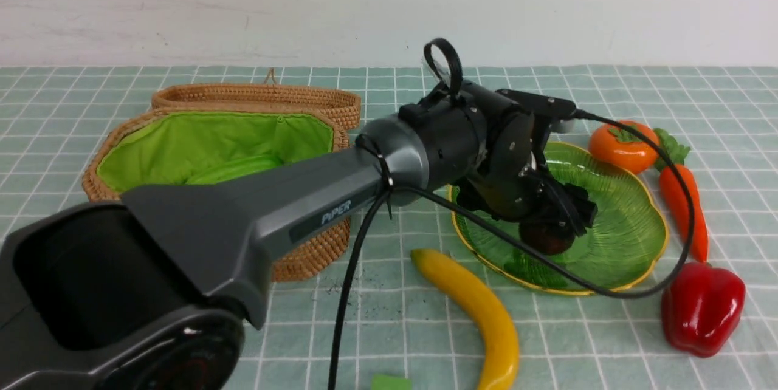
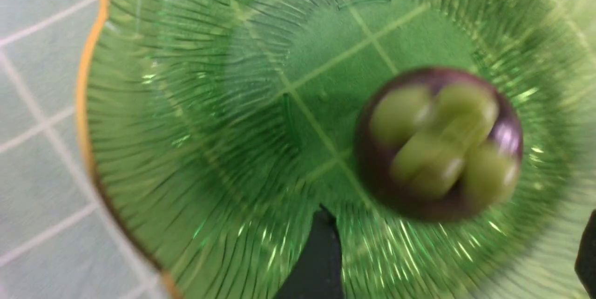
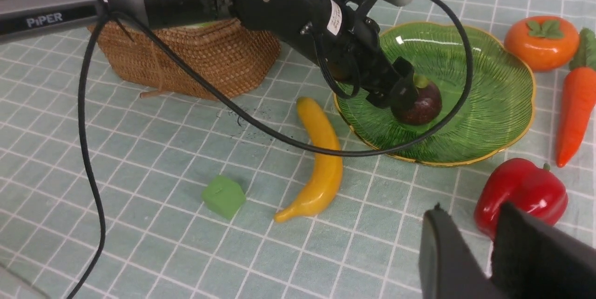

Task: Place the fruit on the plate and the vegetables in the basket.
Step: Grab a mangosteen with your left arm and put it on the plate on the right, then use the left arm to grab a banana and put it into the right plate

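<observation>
On the bench (image 1: 608, 329), to my left: tan woven wicker basket (image 1: 304, 256), green-lined. Beside it, translucent green ribbed plate (image 1: 632, 226). My left tool (image 1: 559, 214) hangs over the plate, jaws spread wide, gripping nothing. The dark purple mangosteen (image 2: 437, 145) rests on the plate between them. My right tool (image 3: 493, 252): jaws narrowly parted, empty.

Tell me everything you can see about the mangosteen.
The mangosteen is a round, glossy, dark purple toy fruit, plastic by its look, with a cap of pale green lobes facing up. It sits upright on the ribbed floor of the green plate, near its middle. The left gripper hangs over it with jaws open to either side; no finger visibly touches it.
</observation>
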`<state>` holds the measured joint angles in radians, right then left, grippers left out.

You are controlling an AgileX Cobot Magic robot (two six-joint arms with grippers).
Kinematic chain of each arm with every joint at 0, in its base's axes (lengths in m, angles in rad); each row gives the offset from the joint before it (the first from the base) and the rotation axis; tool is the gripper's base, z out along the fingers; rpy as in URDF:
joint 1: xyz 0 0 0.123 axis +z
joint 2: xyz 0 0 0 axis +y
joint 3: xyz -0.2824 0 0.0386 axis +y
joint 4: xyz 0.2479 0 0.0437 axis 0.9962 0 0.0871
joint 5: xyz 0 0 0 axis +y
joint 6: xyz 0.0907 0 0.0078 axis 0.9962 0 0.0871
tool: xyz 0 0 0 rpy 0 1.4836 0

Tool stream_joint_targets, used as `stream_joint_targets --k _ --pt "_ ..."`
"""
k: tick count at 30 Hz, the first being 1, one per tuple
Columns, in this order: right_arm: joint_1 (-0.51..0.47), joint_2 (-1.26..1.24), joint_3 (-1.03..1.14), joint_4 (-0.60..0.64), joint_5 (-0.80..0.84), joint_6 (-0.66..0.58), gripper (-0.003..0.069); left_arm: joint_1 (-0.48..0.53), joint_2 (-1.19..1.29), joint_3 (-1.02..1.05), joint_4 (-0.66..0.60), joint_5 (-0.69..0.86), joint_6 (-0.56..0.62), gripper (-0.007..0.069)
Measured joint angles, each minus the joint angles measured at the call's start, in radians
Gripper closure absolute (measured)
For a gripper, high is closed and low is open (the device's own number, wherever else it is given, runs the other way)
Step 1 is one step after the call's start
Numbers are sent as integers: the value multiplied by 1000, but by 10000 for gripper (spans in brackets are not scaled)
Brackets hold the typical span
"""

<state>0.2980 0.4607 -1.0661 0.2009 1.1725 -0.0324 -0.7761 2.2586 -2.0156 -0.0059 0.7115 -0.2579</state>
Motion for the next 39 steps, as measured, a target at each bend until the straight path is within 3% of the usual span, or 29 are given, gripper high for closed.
stream_joint_targets --k 4,7,11,12,13,15,19,23,24,29,32,35,39 --pt "0 0 0 0 0 -15 483 0 -63 0 -8 106 0 -3" --pt "0 0 0 0 7 -18 483 0 -142 0 -12 319 -2 117" --pt "0 0 0 0 17 -18 483 -2 -218 0 -18 495 -20 397" --pt "0 0 0 0 17 -18 483 -3 -223 0 -19 500 -21 428" --pt "0 0 0 3 23 -18 483 -12 -241 15 -20 516 -30 547" --pt "0 0 0 3 33 -18 483 -33 -255 52 -20 520 -31 635" --pt "1 0 0 1 52 -18 482 -107 -257 163 -27 520 -29 627" --pt "1 0 0 0 53 -18 482 -151 -230 217 -27 492 -30 508" --pt "1 0 0 0 53 -19 482 -156 -214 222 -27 452 -44 420" --pt "1 0 0 0 58 -21 481 -153 -155 223 -4 361 -129 141" --pt "1 0 0 0 58 -21 482 -153 -118 223 6 337 -158 49" --pt "1 0 0 1 58 -21 482 -153 -69 223 29 336 -197 31" --pt "1 0 0 3 58 -21 482 -153 -27 223 66 352 -247 111"
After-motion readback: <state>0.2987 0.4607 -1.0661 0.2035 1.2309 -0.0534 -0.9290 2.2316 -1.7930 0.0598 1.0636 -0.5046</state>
